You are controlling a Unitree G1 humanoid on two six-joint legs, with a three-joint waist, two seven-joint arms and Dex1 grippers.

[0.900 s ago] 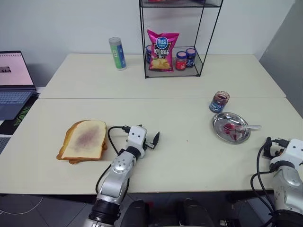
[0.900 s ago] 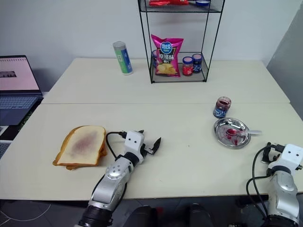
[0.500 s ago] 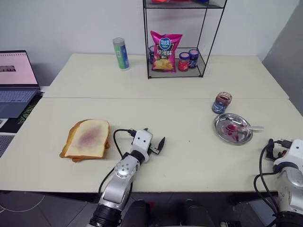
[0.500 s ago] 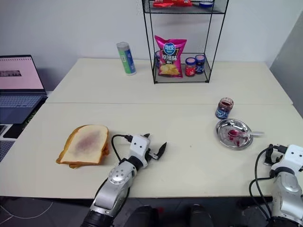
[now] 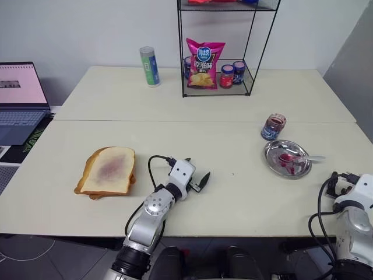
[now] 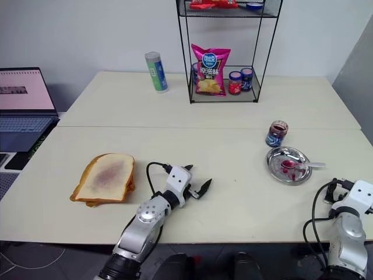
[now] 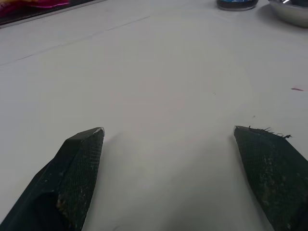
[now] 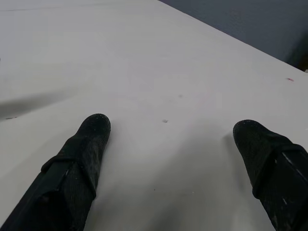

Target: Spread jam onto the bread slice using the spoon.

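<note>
surface (image 5: 233, 105): we see a pale cream top with a wire rack (image 5: 218, 49) at its far edge
bread slice (image 5: 109, 170): we find it near left, atop toasted slices, a purple smear at its middle
spoon (image 5: 298, 157): it lies in a metal dish (image 5: 285, 158) at right, bowl red with jam (image 5: 284, 157)
left pincer (image 5: 197, 181): we see it spread wide and empty, right of the bread
right pincer (image 8: 173, 139): fingers apart, empty, over bare surface

I see even, bright overhead light w/ soft shadows on the table (image 5: 245, 204); head views sharp, wrist views close-up, fingertips (image 7: 79, 159) slightly soft, bkgd blurred.
</note>
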